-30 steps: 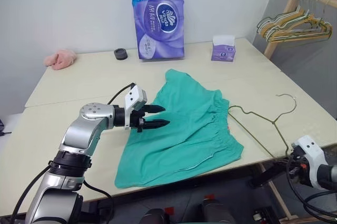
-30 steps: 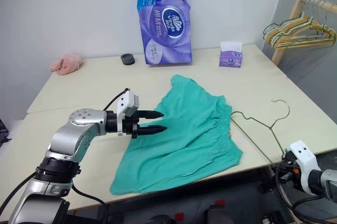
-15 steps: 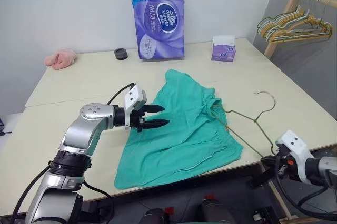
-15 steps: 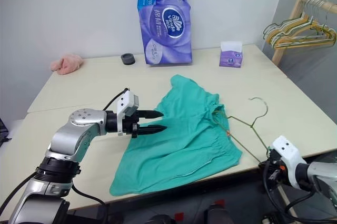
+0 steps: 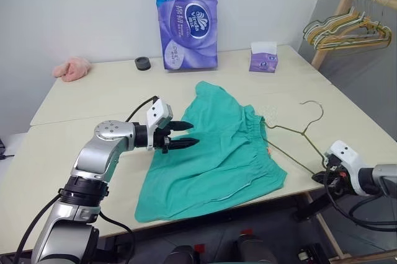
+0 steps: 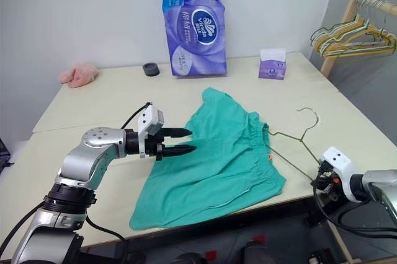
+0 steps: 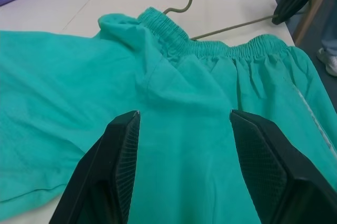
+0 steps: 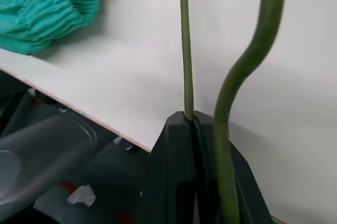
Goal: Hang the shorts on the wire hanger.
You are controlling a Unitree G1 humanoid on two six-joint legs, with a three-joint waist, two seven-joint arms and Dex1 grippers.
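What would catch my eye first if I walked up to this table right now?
Probably the teal-green shorts spread flat in the middle of the table, with the left end effector hovering open over their left side. Next, the thin wire hanger beside the waistband, pinched at the table's right edge by the right end effector, and the tall purple tissue pack at the back.
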